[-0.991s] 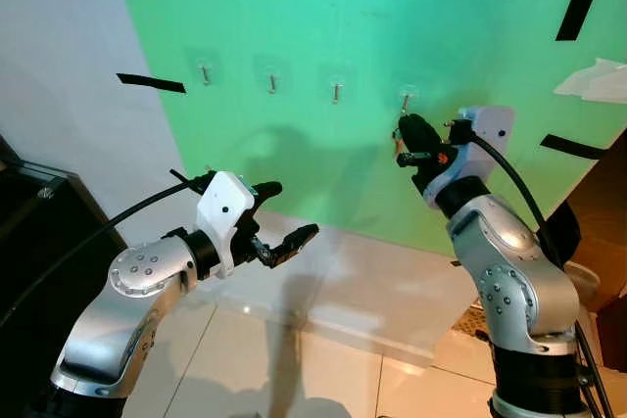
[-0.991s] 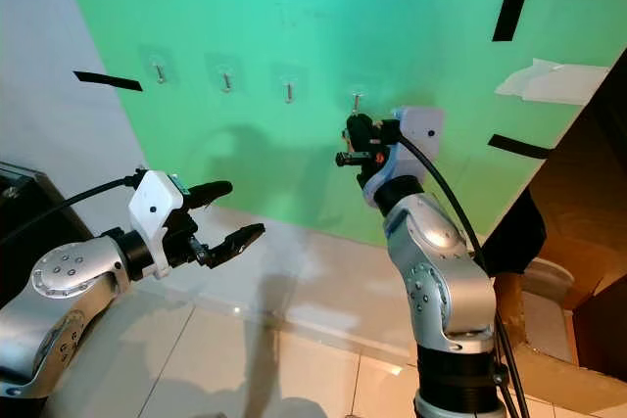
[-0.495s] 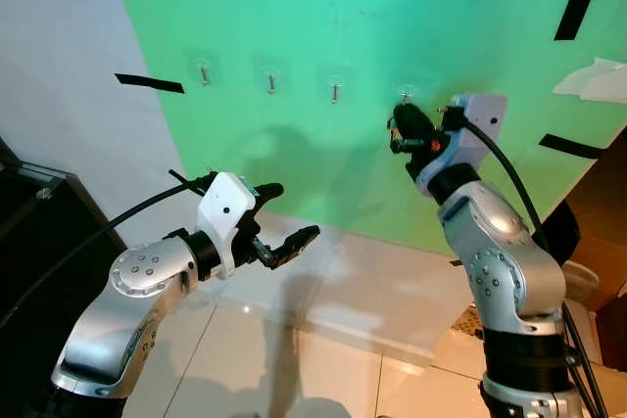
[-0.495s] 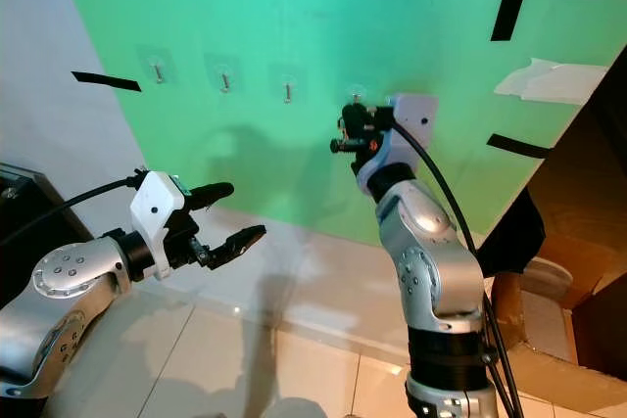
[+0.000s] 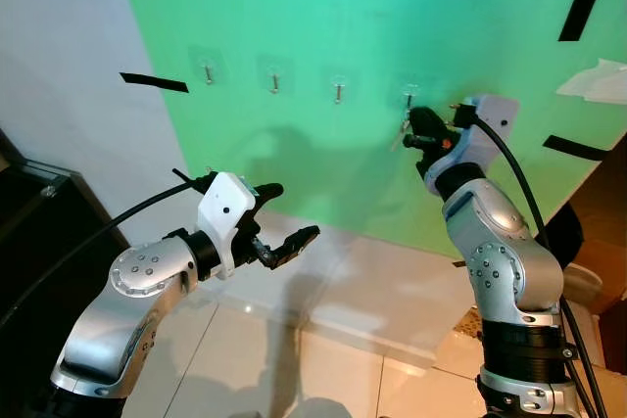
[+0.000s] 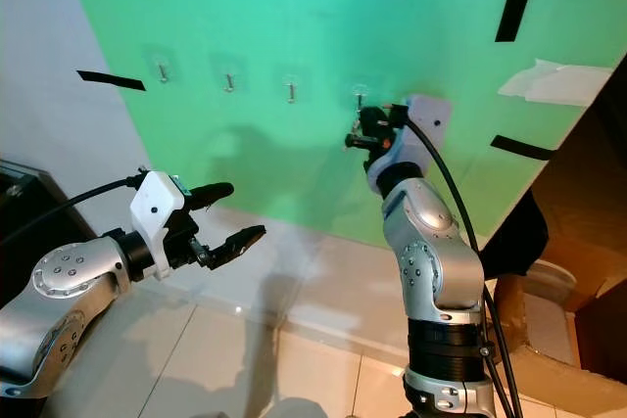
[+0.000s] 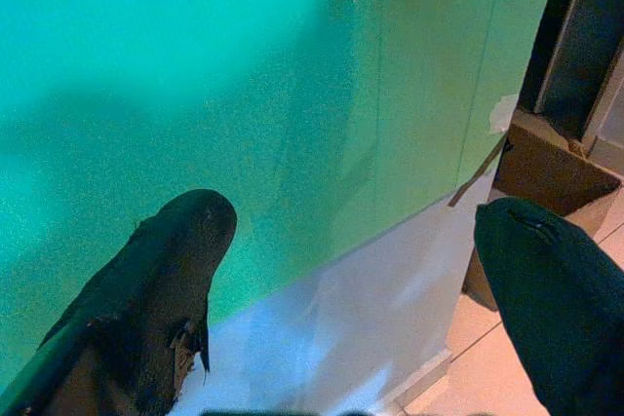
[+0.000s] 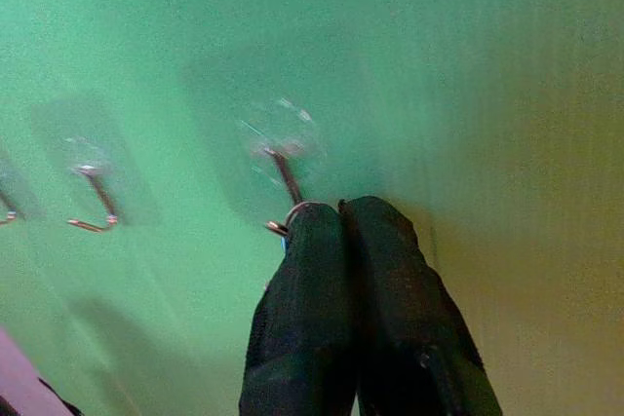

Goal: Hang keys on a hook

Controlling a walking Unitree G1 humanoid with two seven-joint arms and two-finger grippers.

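Right gripper (image 8: 336,216): its 2 black fingers are pressed together on a small metal key ring (image 8: 295,211), raised to the green wall panel (image 5: 313,36).
Keys: only the ring's thin silver edge shows at the fingertips in the right wrist view; in the left eye view a pale sliver (image 5: 403,131) hangs just beside the gripper. Whether the ring is over the hook cannot be told.
Target hook (image 8: 283,170): the 4th and rightmost of a row, a bent metal hook on a clear adhesive pad; the ring is touching or just beside its lower end.
Other hooks: 3 more on the panel to the robot's left, at (image 5: 208,72), (image 5: 274,80) and (image 5: 338,91), all bare.
Left gripper (image 5: 282,217): held low and well apart from the hooks, fingers spread wide with nothing between them, pointing toward the wall's white base (image 5: 382,286).
Surroundings: black tape strips (image 5: 153,82) cross the panel edges; a cardboard box (image 7: 541,158) stands on the tiled floor (image 5: 333,369) to the robot's right.
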